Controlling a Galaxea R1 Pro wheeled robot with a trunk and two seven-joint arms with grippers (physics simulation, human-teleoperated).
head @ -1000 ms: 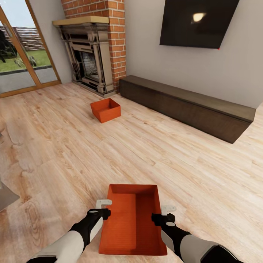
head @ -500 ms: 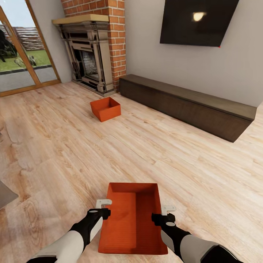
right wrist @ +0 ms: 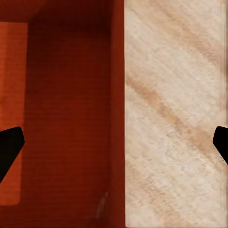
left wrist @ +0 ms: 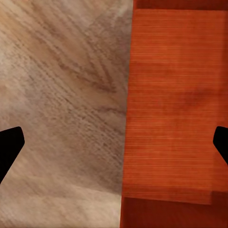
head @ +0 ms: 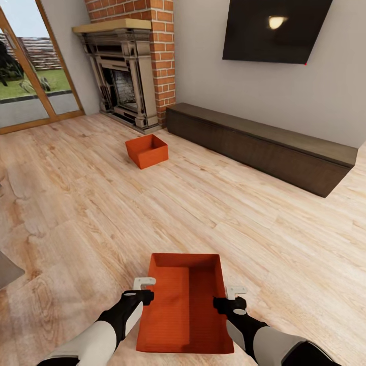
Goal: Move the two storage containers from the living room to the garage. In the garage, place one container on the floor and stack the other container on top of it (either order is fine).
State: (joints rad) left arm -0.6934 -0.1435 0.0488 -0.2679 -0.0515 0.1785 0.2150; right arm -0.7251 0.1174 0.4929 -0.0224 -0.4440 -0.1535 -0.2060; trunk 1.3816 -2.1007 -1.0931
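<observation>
Now the near storage container (head: 185, 310) sits on the light wood floor (head: 76, 203) of the living room, right between the two arms. The left tool (head: 144, 282) is at the bin's left wall and the right tool (head: 235, 292) is at its right wall. In the left wrist view the left tool (left wrist: 114, 147) has its two dark tips far apart, with the wall of the near storage container (left wrist: 175, 109) running between them, wood on one side and orange on the other. The right tool (right wrist: 114, 147) is spread wide too, straddling the wall of the near storage container (right wrist: 71, 114). Neither tool squeezes the bin. I cannot tell if the tips touch the wall.

The bin's closest edge is in full view just above the bottom of the head view. The wrist views are blurry and show just a bit of the bin.

The head view also shows the far storage container (head: 147, 151) on the floor, well apart, near the brick fireplace (head: 127, 66) and the end of the long dark cabinet (head: 264, 147). A TV (head: 277, 30) hangs on the wall above it.
</observation>
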